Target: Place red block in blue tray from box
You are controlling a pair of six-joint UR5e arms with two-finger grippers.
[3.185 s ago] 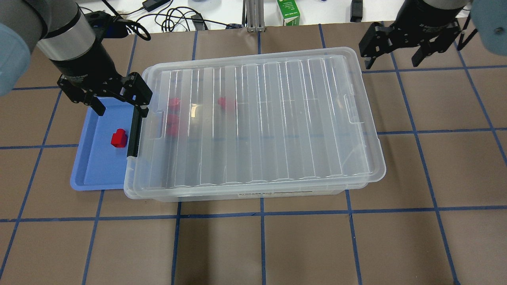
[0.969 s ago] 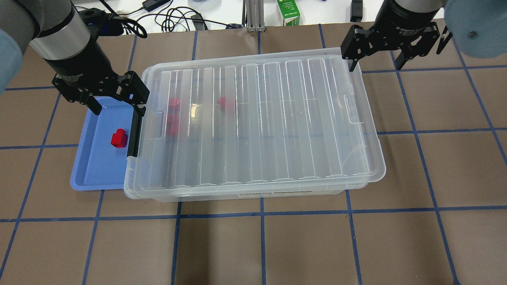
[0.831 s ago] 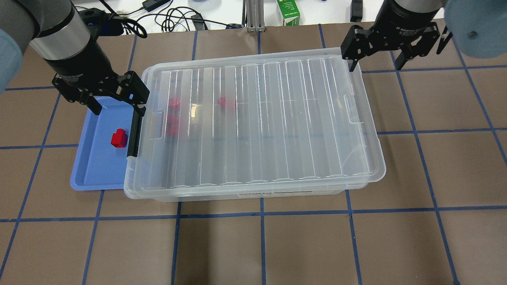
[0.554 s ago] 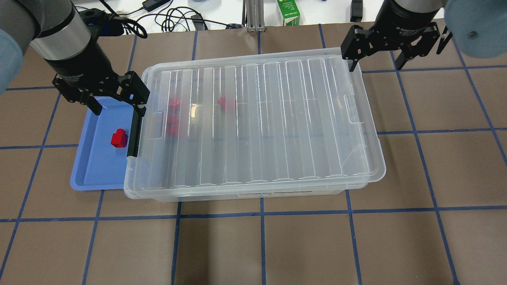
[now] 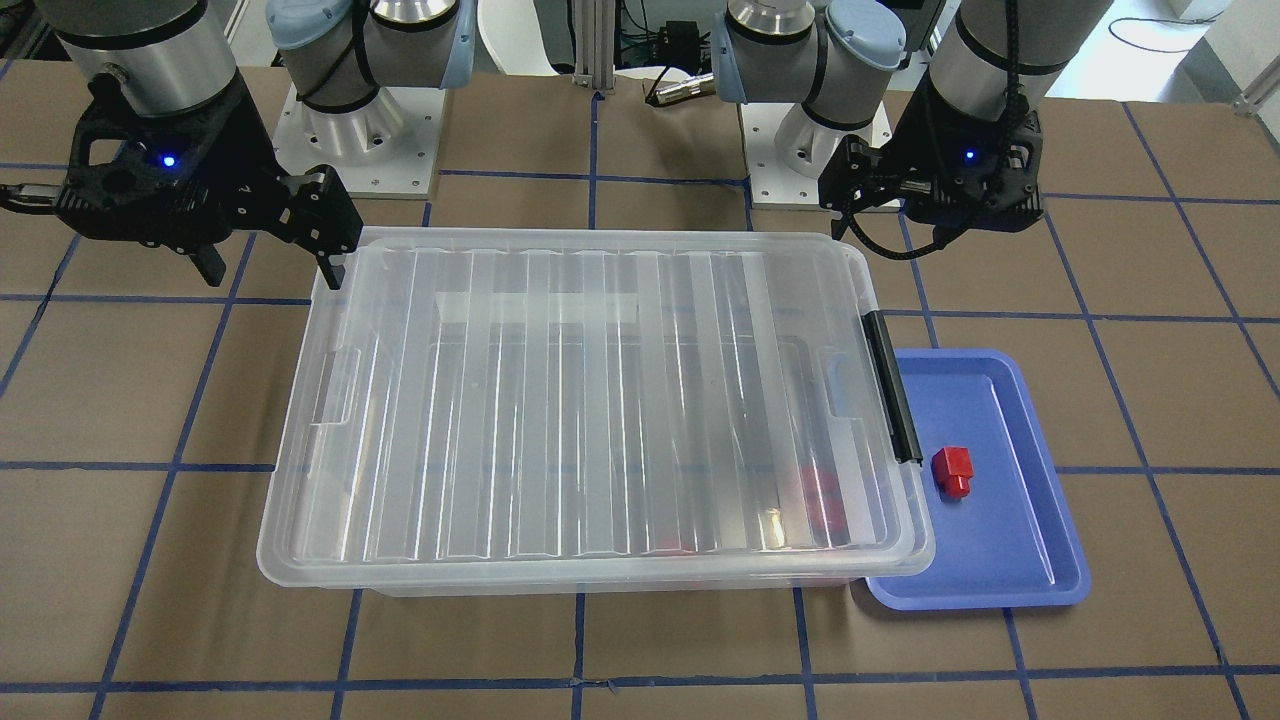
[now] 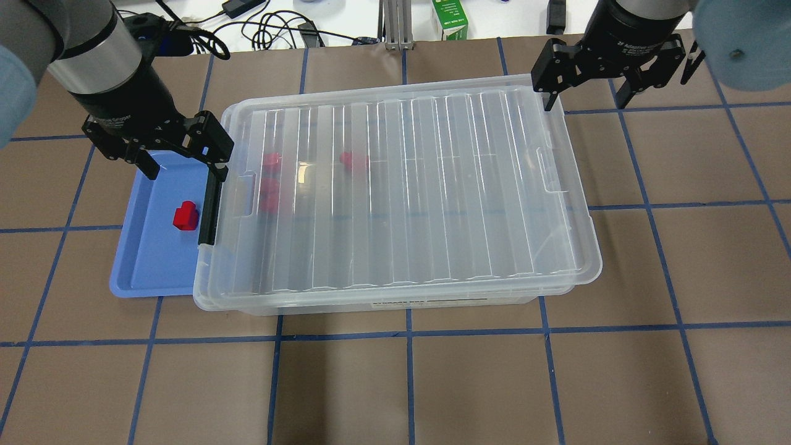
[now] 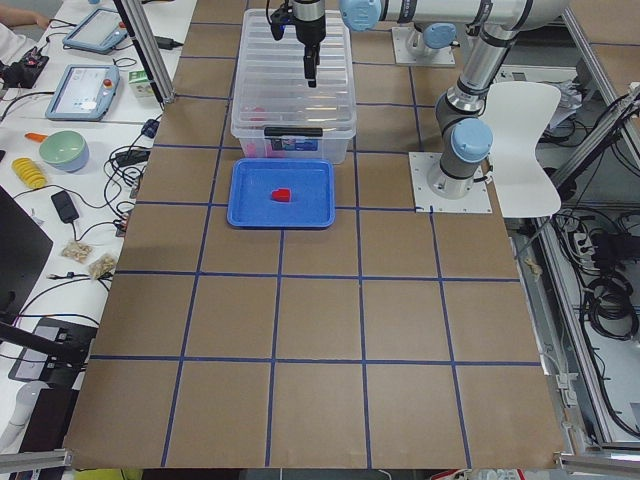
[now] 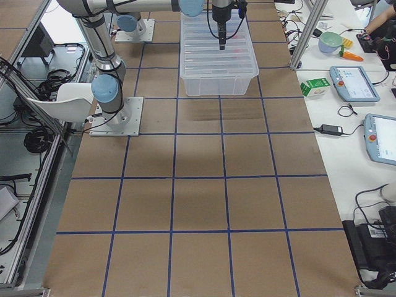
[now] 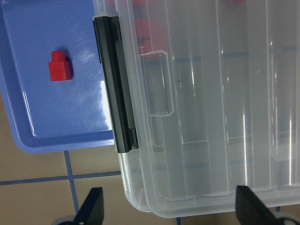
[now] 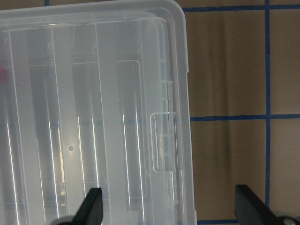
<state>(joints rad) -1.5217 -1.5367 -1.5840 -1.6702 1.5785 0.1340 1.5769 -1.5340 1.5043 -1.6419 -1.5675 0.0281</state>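
From the front, the red block (image 5: 952, 470), squarish with a short stub, lies in the blue tray (image 5: 1010, 570) beside the lidded box (image 5: 600, 400). Overhead, my left gripper (image 6: 185, 173) and right gripper (image 6: 584, 104) gape empty. The right has shifted toward the box's corner since earlier.

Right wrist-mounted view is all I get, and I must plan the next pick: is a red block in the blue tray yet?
Observer: Yes, one red block lies in the blue tray, beside the box and its black handle.
Operator: Any left in the box?
Observer: Several red shapes show through the lid near the handle end.
Operator: Left gripper?
Observer: The left gripper is open and empty, raised over that end.
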